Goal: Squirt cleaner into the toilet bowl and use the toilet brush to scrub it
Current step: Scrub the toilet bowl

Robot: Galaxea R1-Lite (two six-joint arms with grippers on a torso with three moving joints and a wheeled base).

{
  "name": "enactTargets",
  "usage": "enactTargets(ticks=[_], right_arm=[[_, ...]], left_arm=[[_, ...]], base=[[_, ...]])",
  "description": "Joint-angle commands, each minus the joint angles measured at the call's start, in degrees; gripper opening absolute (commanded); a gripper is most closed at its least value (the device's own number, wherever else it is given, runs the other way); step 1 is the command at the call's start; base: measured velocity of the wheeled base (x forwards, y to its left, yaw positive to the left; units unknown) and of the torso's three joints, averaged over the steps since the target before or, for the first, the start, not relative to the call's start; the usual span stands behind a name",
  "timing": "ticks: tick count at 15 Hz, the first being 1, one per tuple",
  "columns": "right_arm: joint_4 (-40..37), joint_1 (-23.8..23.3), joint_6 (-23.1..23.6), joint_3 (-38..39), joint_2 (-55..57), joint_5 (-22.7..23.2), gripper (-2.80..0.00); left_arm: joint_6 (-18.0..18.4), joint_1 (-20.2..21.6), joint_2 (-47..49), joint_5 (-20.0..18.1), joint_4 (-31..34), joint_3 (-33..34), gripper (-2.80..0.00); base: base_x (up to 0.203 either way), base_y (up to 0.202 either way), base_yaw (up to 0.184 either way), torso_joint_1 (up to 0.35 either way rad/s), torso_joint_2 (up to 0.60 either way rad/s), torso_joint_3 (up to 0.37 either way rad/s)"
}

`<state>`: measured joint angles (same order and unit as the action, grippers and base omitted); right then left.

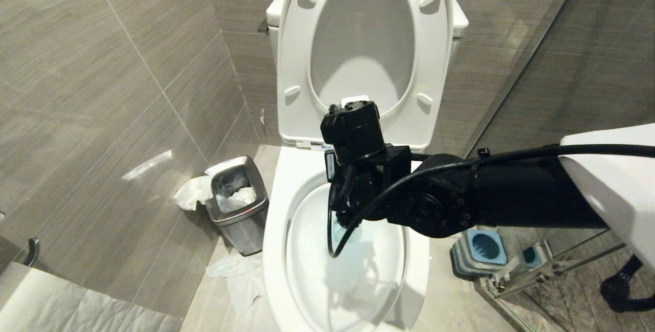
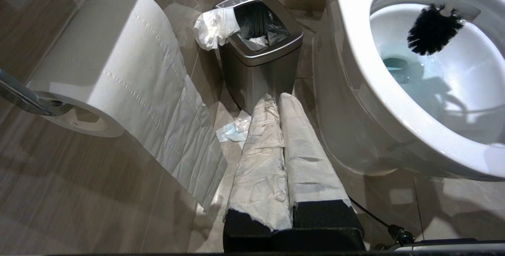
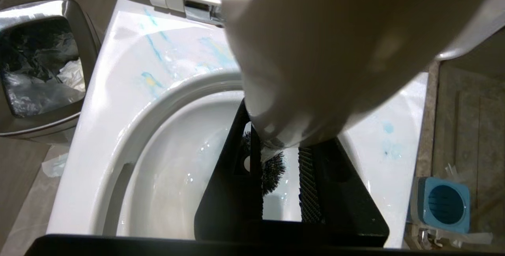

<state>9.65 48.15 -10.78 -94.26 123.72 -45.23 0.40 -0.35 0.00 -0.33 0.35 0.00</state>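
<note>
White porcelain fills our view: the toilet bowl point(image 1: 276, 250) stands with its seat and lid point(image 1: 358, 56) raised against the tank. Our right claw point(image 3: 282, 177) reaches down over the bowl from the right side, its fingers closed narrowly around the white handle of the toilet brush point(image 2: 434, 31). The brush's black bristle head hangs inside the basin, just under the far rim, above the drain hole; whether the bristles touch the porcelain we cannot tell. Pale turquoise cleaner point(image 3: 154, 51) shows as thin streaks on the flat rim near the hinge, and a faint blue tint lies in the water at the bottom of the bowl.

Our left claw point(image 2: 282, 161) is parked low beside the bowl, its fingers wrapped in white paper and pressed together, holding nothing. It points toward the steel waste bin point(image 2: 260, 58), which stands on the floor just left of the toilet with tissue draped over its edge. A toilet-paper roll point(image 2: 106, 58) hangs on the wall nearby. The square grey-and-blue brush holder point(image 1: 483, 250) sits on the floor at the bowl's right.
</note>
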Motion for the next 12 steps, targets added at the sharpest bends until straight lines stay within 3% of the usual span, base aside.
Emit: enactTargets(ticks=[1,12], right_arm=[[0.0,0.0,0.1,-2.0,3.1,-0.3,-2.80],[0.0,0.4,1.3,-5.3,5.1,0.0,-2.80]], left_arm=[[0.0,0.0,0.0,0.0,0.0,0.1,-2.80],[0.0,0.0,0.0,0.0,0.0,0.1,-2.80]], base=[[0.000,0.000,0.000,0.000,0.00,0.000],[0.000,0.000,0.000,0.000,0.00,0.000]])
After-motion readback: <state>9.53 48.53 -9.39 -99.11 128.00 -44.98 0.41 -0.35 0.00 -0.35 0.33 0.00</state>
